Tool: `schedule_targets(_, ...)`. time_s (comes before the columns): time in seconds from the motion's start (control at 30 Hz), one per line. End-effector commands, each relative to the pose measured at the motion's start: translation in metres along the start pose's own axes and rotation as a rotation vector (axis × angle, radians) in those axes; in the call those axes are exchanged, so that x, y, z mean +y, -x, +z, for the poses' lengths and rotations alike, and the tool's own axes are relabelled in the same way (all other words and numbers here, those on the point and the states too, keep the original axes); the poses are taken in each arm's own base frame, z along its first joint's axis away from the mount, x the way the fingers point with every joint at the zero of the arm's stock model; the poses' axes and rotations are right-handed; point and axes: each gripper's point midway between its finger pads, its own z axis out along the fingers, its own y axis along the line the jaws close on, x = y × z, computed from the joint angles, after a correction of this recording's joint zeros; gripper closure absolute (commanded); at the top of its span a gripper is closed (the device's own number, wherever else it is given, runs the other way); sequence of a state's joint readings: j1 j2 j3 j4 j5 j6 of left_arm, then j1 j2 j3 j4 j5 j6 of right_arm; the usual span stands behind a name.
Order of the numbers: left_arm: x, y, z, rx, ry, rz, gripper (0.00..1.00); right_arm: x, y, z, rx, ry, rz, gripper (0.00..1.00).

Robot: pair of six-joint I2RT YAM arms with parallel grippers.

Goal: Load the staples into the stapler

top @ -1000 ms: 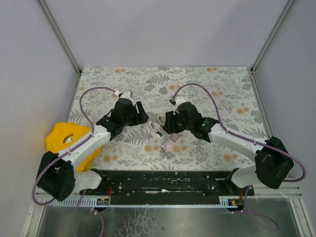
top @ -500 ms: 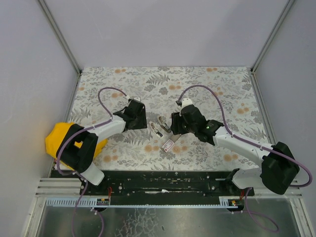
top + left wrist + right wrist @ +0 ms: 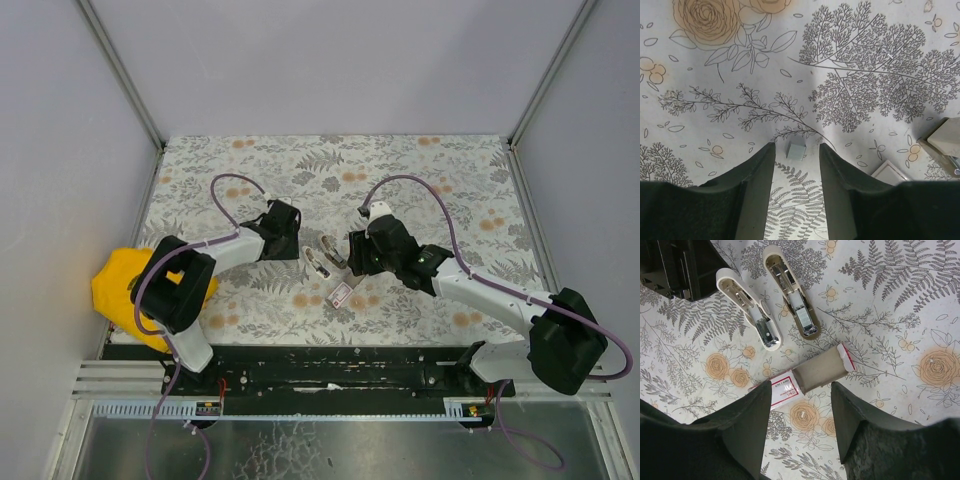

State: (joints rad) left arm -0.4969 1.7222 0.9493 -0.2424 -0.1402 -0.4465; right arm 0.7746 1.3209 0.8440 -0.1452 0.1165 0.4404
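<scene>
Two staplers lie side by side on the flowered table, both showing in the right wrist view [image 3: 792, 295]. The staples carton [image 3: 341, 293], pink and white, lies just in front of them with its grey tray [image 3: 821, 371] slid partly out. My right gripper [image 3: 802, 390] is open and hovers above the carton, empty. My left gripper [image 3: 796, 147] is open and low over the table, left of the staplers [image 3: 946, 137]. A small grey square piece [image 3: 796, 151] lies between its fingertips, untouched.
A yellow cloth-like object [image 3: 125, 285] lies at the table's left edge under the left arm. A white flat corner [image 3: 890, 172] shows beside the left gripper's right finger. Grey walls close in the table on three sides.
The left arm has folded in and its gripper has dropped low and moved slightly right, toward the staplers. The right gripper has shifted slightly over the carton. Staplers and carton have not moved.
</scene>
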Motion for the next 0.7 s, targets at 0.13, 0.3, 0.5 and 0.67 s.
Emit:
schedule_targets(0.13, 0.000, 0.014, 0.010, -0.043, 0.025, 0.029, 0.68, -0.008, 0.008, -0.003, -0.038, -0.031, 0.007, 0.42)
schedule_targets(0.3, 0.003, 0.009, 0.008, -0.036, 0.029, 0.018, 0.75, -0.008, 0.009, -0.003, -0.039, -0.030, 0.007, 0.42)
schedule_targets(0.5, 0.002, 0.001, 0.004, -0.022, 0.007, -0.005, 0.79, -0.008, 0.009, -0.003, -0.040, -0.025, 0.002, 0.42)
schedule_targets(0.67, 0.001, -0.011, -0.004, -0.005, -0.003, -0.035, 0.81, -0.008, 0.008, -0.004, -0.043, -0.022, -0.007, 0.42)
